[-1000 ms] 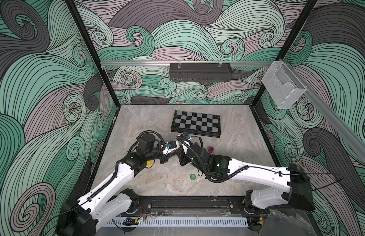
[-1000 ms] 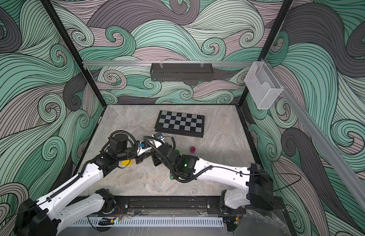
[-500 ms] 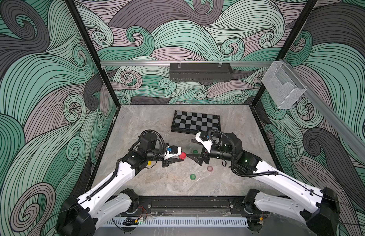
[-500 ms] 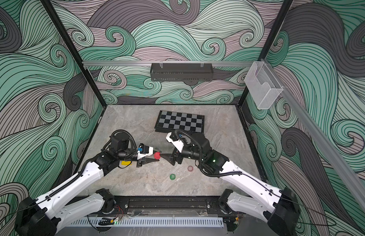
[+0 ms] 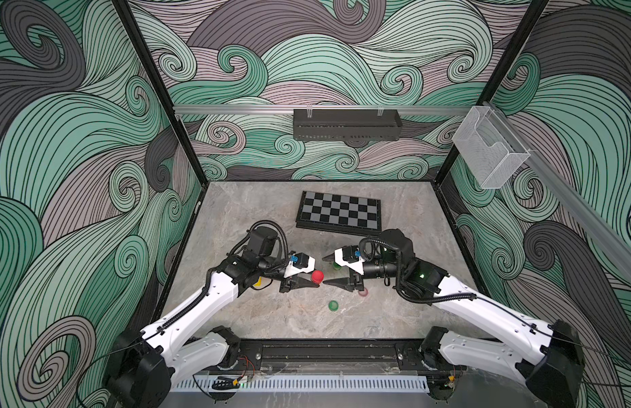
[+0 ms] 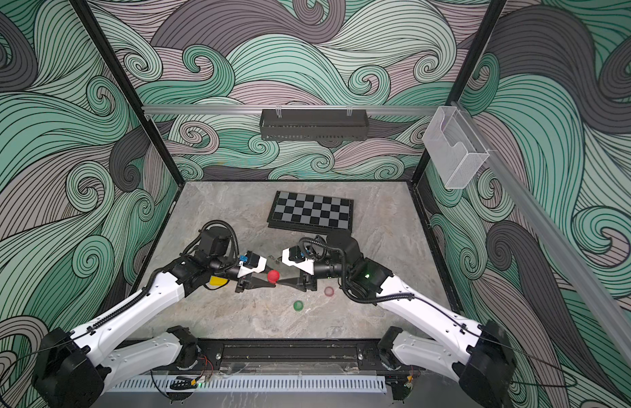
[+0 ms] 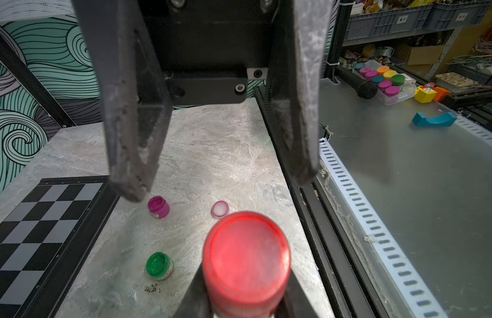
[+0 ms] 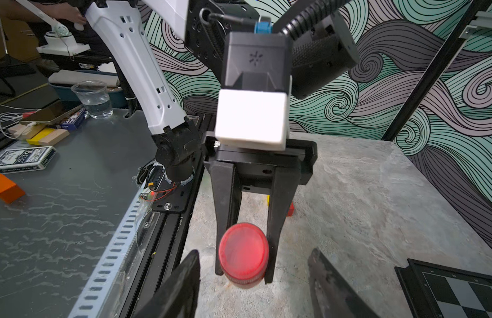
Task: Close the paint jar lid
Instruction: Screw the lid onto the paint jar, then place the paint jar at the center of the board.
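Note:
A small red paint jar with its red lid on top is held above the table, and my left gripper is shut on its body. In the left wrist view the lid fills the near field. The right wrist view shows the jar between the left fingers. My right gripper faces the jar from the right. It is open, empty and just short of the lid, its fingers apart.
A chessboard lies at the back. A green jar, a magenta jar and a pink lid sit on the table under the right arm. A green lid lies nearer the front. A yellow block rests under the left wrist.
My right arm has pulled back to the right, off the jar, and its gripper has come open. My left gripper still holds the red jar but has moved it a little toward the front.

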Motion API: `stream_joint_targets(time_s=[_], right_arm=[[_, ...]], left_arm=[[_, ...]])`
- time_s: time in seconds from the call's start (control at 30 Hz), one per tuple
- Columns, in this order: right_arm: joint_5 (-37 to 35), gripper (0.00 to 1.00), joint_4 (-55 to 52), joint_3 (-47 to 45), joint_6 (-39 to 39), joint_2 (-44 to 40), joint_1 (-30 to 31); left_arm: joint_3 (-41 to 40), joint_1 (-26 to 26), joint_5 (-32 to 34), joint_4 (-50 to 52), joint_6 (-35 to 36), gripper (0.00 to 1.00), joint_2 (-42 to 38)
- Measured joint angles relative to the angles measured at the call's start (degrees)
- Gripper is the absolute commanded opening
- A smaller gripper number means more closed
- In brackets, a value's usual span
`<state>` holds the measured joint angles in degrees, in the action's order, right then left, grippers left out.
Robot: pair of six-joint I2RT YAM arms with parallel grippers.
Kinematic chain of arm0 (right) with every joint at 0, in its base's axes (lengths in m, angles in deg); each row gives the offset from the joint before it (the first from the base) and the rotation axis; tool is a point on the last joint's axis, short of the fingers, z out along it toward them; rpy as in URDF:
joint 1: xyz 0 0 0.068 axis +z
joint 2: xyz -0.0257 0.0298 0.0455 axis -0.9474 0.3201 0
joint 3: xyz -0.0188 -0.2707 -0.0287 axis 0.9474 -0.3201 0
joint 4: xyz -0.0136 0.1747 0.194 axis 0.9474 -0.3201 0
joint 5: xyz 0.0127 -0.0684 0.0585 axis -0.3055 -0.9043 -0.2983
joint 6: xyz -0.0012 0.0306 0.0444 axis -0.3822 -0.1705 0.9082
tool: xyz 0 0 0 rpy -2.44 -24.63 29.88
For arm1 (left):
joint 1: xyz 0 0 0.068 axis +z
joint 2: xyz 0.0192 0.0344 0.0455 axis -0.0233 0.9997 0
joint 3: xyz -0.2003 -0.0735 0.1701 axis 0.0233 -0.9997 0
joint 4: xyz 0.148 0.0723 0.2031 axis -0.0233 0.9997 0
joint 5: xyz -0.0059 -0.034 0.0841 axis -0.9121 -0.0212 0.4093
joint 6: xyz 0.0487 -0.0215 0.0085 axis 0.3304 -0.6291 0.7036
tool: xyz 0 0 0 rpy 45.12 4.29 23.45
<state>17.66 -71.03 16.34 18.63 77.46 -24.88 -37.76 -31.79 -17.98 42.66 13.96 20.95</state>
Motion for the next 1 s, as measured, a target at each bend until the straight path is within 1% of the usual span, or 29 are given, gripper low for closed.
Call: stream_joint_targets(time_s=[0.17,0.3,0.5,0.67,0.77,0.83,1.0], right_arm=[[-0.2,0.54,-1.0,0.6,-1.6,1.8,1.6],[-0.6,0.47,-2.4,1.0,-2.5,3.0,2.2],[-1.1,0.39,-3.0,2.2,-2.8,4.2,2.5],[-1.3,0.40,-3.3,3.2,-2.8,5.0,2.8],[-1.6,0.47,-3.6,3.3,-2.8,5.3,2.8],[-1.9,0.48,-4.0,3.3,-2.8,5.3,2.8],[-2.4,0.39,-4.9,3.3,-2.9,5.4,2.8]], left_arm=[[0.0,0.0,-0.1,0.2,0.2,0.25,0.0],[0.0,0.0,-0.1,0.2,0.3,0.25,0.0],[0.0,0.0,0.0,0.3,0.3,0.25,0.0],[0.0,0.0,0.0,0.3,0.4,0.25,0.0],[0.0,0.0,0.0,0.3,0.4,0.25,0.0],[0.0,0.0,0.0,0.3,0.4,0.25,0.0],[0.0,0.0,0.0,0.3,0.4,0.25,0.0]])
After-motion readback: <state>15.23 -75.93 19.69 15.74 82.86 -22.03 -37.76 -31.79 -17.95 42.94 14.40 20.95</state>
